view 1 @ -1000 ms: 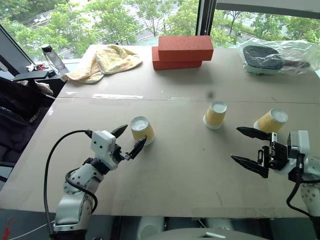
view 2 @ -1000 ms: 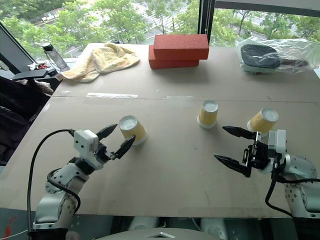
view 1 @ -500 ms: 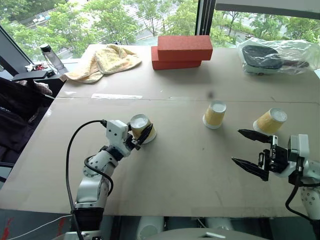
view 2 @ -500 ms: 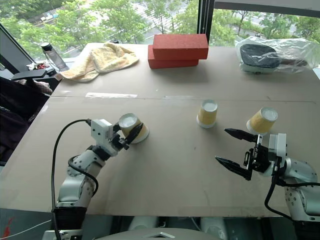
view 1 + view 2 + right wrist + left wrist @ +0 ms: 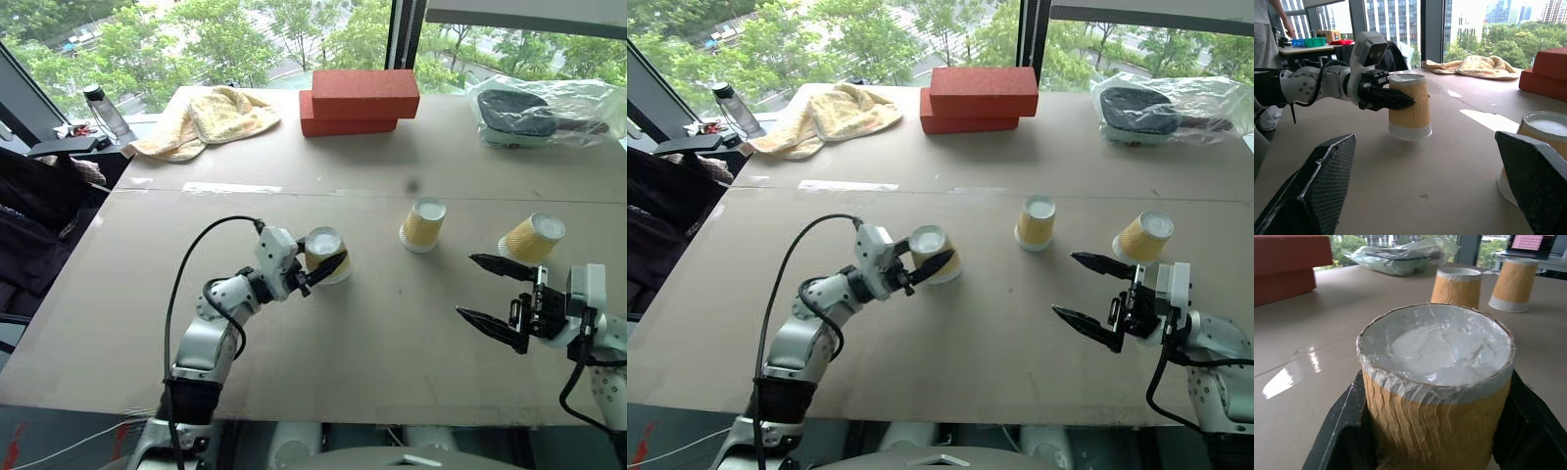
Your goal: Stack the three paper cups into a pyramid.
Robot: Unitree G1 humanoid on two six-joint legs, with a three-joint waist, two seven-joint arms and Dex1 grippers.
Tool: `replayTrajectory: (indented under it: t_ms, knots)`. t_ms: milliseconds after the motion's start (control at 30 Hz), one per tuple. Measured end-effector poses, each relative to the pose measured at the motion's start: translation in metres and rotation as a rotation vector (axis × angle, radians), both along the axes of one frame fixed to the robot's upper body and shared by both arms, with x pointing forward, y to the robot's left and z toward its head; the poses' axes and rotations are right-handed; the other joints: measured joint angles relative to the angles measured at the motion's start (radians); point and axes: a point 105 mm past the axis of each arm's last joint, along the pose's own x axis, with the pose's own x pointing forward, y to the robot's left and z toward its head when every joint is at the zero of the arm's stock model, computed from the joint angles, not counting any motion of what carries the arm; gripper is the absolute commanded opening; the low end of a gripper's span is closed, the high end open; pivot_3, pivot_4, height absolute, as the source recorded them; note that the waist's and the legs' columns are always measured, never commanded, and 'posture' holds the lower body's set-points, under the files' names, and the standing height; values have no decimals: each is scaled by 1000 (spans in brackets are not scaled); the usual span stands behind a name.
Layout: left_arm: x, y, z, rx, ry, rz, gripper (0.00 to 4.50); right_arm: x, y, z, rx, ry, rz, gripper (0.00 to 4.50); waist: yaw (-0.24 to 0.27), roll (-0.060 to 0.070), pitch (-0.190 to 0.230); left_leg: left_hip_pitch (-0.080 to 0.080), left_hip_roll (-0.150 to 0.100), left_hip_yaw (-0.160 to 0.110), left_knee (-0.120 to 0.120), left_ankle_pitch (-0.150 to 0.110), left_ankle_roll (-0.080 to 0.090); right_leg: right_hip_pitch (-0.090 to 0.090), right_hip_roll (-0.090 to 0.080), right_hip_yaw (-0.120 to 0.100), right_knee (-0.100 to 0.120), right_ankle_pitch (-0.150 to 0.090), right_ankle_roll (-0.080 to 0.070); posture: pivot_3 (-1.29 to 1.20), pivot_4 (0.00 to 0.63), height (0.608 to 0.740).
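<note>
Now that the jaws of the left gripper (image 5: 324, 264) are shut tight on one yellow cup (image 5: 326, 253), where a second ago they stood wide apart beside it, that cup is held. It has been carried across the counter (image 5: 372, 333) toward the middle, and in the right wrist view it looks lifted and a bit tilted, though whether its rim is fully off the counter cannot be told. All the cups are upside down, with the white base on top. The middle cup (image 5: 422, 224) is still set on the counter, and the far cup (image 5: 532, 238) sits well apart from it, just behind the right gripper (image 5: 495, 289). The jaws of the right gripper are spread wide and nothing is held in them. No cup is stacked yet, so the pyramid is not begun. It is judged that two cups must be set side by side first, and the third is to be put on top.
</note>
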Motion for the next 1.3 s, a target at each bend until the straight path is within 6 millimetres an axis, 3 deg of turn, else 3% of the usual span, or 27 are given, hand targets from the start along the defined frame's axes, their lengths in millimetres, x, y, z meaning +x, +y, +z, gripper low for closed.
replayTrajectory:
  t_ms: [133,333,500,700,833,1033,1167,1300]
  knots:
    - [-15,-38,-10,43,36,-232,2278,-8,-11,-11,-57,53,-27,4500,-3,0,0,0,-1,1,0,2,-3,-1,3,1,-1,0,0,0,150,730]
    - [-28,-50,-23,101,67,-379,2278,-10,-14,-15,-74,65,-48,4500,-4,0,0,2,2,0,0,0,0,-3,9,6,6,-1,0,0,150,730]
    - [-28,-48,-23,121,55,-399,4442,-9,-14,-15,-73,65,-63,4500,-4,0,0,5,2,3,0,0,0,-3,9,10,8,-1,0,0,150,730]
    - [-24,-34,-1,173,-68,-378,4442,4,-10,-6,-54,41,-70,4500,-4,0,1,5,3,3,0,0,0,-3,9,13,9,-1,0,0,150,730]
    - [-30,-28,30,113,-121,-366,4442,28,-7,-1,-32,28,-126,4500,-6,0,1,5,4,3,0,0,0,-3,9,14,9,-1,0,0,150,730]
    - [-33,-10,81,-73,-99,-273,4442,79,8,1,-20,40,-248,4500,-5,0,2,4,4,3,1,3,-5,-5,9,15,10,-1,0,0,150,730]
    - [-21,17,82,-2,42,-82,4442,118,21,5,-34,33,-337,4500,-17,0,2,3,4,4,0,4,-6,-8,9,16,12,-1,0,0,150,730]
    - [-12,39,80,24,154,82,4442,135,33,2,-26,56,-339,4500,-17,-2,3,-7,4,2,1,5,-9,-15,9,15,13,-1,0,0,150,730]
